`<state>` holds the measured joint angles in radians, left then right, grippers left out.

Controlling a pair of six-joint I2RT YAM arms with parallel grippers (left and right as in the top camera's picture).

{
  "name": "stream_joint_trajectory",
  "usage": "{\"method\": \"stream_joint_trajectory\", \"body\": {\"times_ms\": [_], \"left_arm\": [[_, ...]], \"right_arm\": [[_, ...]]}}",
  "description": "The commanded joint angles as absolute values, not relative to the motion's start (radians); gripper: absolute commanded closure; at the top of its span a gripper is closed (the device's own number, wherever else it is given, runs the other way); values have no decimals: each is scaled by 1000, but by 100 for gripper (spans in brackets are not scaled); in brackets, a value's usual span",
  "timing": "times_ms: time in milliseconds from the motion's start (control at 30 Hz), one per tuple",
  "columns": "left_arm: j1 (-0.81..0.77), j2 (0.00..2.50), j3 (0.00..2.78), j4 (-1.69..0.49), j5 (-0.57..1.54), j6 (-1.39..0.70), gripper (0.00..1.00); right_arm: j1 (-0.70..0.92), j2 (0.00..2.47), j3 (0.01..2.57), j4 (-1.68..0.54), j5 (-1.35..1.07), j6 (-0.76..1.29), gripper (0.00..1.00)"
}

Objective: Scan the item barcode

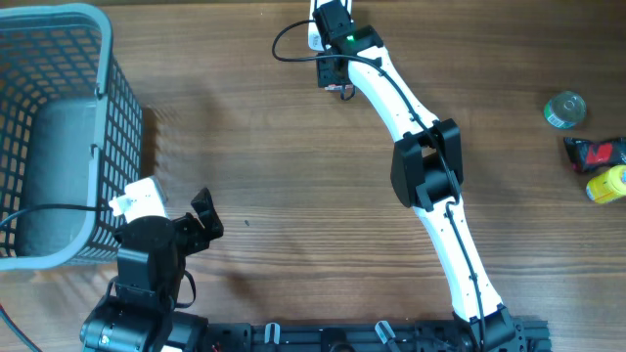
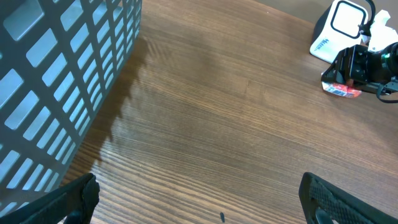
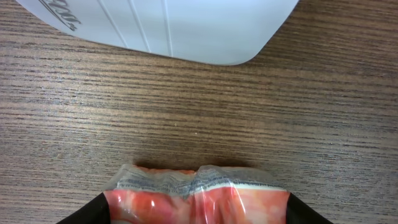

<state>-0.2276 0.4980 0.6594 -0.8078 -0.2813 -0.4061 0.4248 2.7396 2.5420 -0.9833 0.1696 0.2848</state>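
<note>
Right gripper (image 3: 196, 215) pinched the packet (image 3: 198, 191) by its two sides; it seemed light, soft and slippery, easily crushed.

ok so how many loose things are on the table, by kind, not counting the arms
basket: 1
white scanner: 1
packets: 2 (red packet by the scanner, red and black packet at far right)
teal-topped round container: 1
yellow item: 1
total: 6
</note>
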Motion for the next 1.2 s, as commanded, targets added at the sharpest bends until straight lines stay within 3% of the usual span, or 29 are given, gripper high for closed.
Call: {"method": "stream_joint_trajectory", "body": {"times_ms": [0,100,767,1167], "left_arm": [[-222,493,662,-802,-270,-412,0],[-222,493,662,-802,-270,-412,0],[-222,493,662,-802,-270,-412,0],[-222,493,662,-803,-270,-412,0]], "right_arm": [[420,2798,2513,-1017,183,265,57],[419,2775,2513,-1016,183,263,62],[429,2598,2513,-920,183,234,63],[464,2564,2512,-595,200,41,61]]}}
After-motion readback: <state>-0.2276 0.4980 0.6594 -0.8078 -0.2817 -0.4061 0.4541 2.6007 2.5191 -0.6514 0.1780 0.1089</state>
